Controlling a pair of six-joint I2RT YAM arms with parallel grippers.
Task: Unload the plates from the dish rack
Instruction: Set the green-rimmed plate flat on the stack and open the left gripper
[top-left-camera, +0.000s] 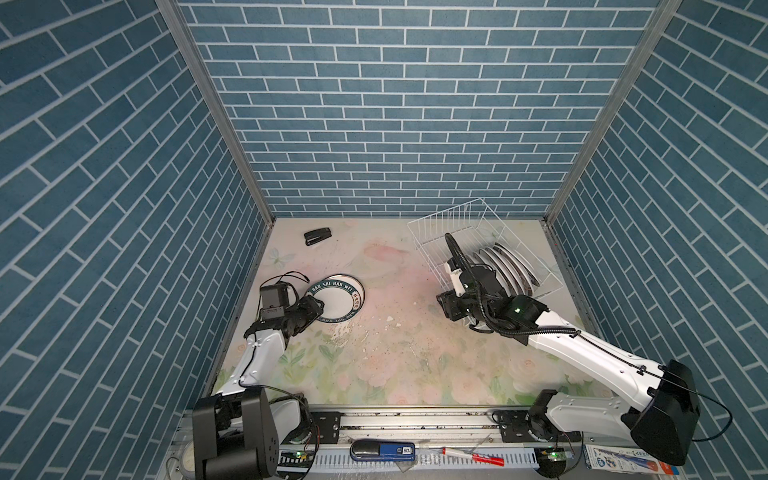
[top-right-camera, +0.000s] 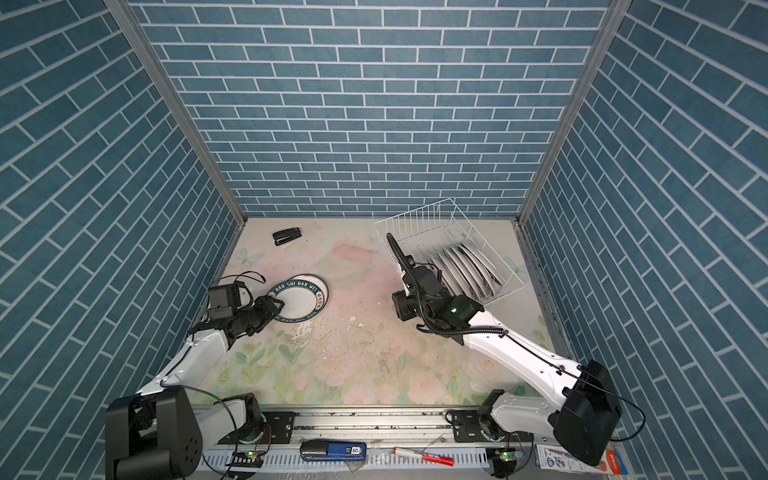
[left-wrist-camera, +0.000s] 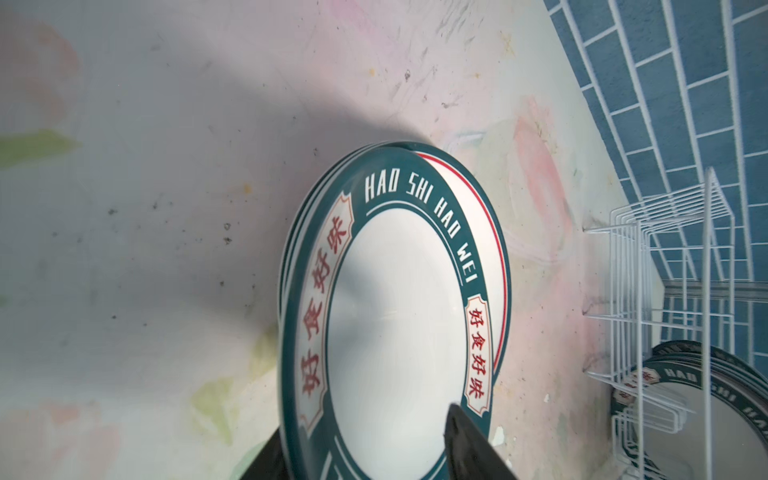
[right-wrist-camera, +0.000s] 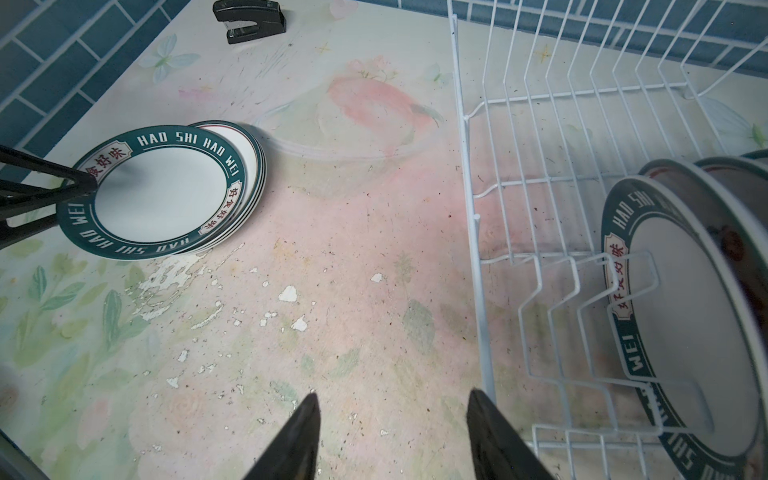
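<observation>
I find the left end effector (right-wrist-camera: 70, 199) released, its jaws parted astride the near rim of the top plate (right-wrist-camera: 158, 203). That plate lies askew on a small stack (right-wrist-camera: 251, 166) on the counter (top-left-camera: 395, 353), left of middle. The right end effector (right-wrist-camera: 392, 399) is released and empty, just beside the dish rack (top-left-camera: 449, 226) at the far right. More plates (top-left-camera: 505, 270) stand on edge inside it.

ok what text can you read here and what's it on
"HAO SHI HAO WEI": dark green rim, top round white plate of the table stack
"好食好味": red, cream panels on that rim
"HAO", "WEI": front green-rimmed plate in the white wire dish rack
"50": blue case below the front rail
white carton print: too small
</observation>
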